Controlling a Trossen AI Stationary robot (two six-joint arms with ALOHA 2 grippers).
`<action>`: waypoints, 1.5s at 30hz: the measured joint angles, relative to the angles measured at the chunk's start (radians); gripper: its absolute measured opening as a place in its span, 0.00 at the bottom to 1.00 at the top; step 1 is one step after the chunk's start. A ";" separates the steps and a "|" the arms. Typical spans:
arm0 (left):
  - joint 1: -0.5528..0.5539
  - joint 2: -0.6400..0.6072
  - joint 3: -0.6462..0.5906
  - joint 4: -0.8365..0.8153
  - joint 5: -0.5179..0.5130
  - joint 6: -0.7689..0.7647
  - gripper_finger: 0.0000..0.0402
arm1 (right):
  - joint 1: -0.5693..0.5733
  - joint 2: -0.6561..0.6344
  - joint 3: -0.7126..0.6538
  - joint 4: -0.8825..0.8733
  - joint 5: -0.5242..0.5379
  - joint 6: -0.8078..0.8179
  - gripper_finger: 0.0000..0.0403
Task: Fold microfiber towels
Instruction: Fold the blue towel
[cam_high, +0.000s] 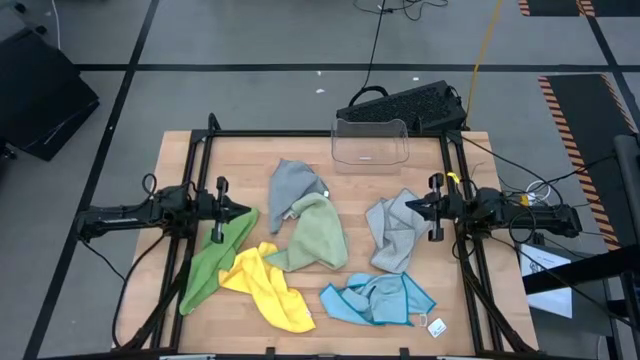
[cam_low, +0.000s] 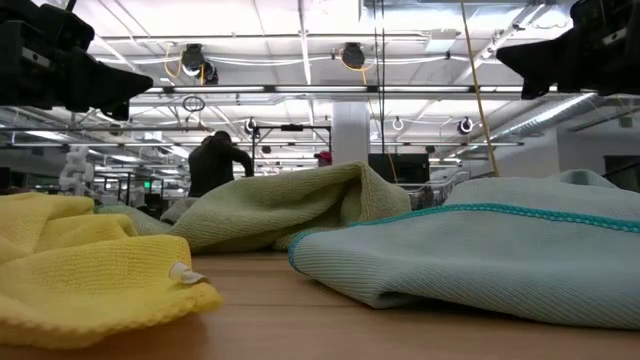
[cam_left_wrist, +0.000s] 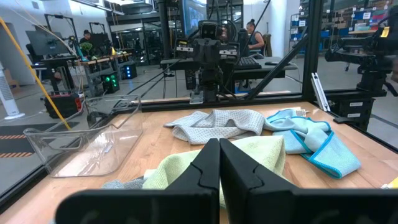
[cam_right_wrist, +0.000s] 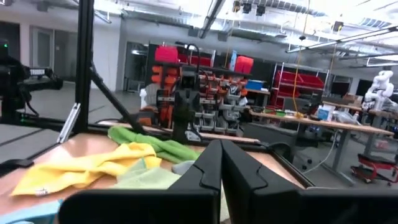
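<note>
Several microfiber towels lie crumpled on the wooden table: a bright green one (cam_high: 213, 260), a yellow one (cam_high: 265, 287), a sage green one (cam_high: 318, 237), a grey one (cam_high: 292, 185), another grey one (cam_high: 395, 232) and a light blue one (cam_high: 382, 298). My left gripper (cam_high: 250, 211) is shut and hangs at the table's left side, above the bright green towel's end, holding nothing. My right gripper (cam_high: 408, 206) is shut at the right side, above the grey towel, also holding nothing. In each wrist view the two dark fingers (cam_left_wrist: 219, 163) (cam_right_wrist: 220, 163) are pressed together.
A clear plastic bin (cam_high: 371, 141) stands at the table's far edge, with a black case (cam_high: 405, 104) behind it on the floor. A black frame (cam_high: 325, 133) runs around the table. A person (cam_low: 220, 162) stands in the room beyond.
</note>
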 joint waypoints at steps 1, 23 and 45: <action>0.000 0.000 0.000 0.000 0.000 0.000 0.01 | 0.000 0.000 0.015 -0.017 -0.002 0.009 0.00; 0.000 0.000 0.000 0.000 0.000 0.000 0.01 | 0.002 0.435 0.612 -0.413 -0.003 0.213 0.00; 0.000 0.001 0.042 0.078 0.021 -0.124 0.01 | 0.002 0.715 0.923 -0.627 -0.006 0.262 0.00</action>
